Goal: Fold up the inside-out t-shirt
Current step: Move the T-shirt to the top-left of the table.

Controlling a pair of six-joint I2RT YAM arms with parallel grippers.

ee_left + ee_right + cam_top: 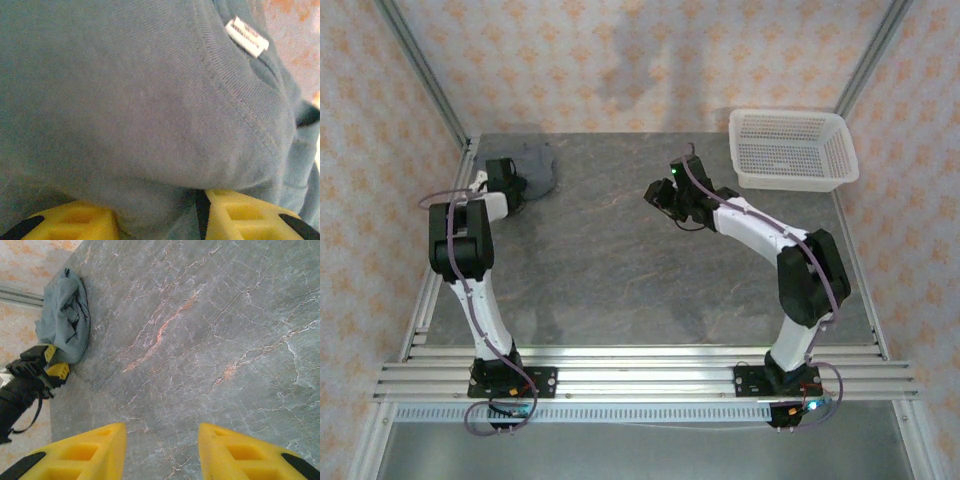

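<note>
The inside-out t-shirt (537, 166) lies crumpled in a dark slate-grey heap at the far left corner of the table. My left gripper (520, 184) is pressed against its near edge. In the left wrist view the shirt (140, 100) is right up against the camera, with a white label (247, 36) at the upper right. A fold of cloth bulges between the spread yellow fingers of the left gripper (160, 220). My right gripper (662, 196) hovers open over the bare middle of the table. The right wrist view has the right gripper (162, 450) empty, and the shirt (65, 315) and left gripper (54, 366) far left.
A white mesh basket (792, 183) stands at the far right corner. The grey marble tabletop (620, 270) stretches bare between the arms. Patterned walls and metal frame posts close in the left, back and right sides.
</note>
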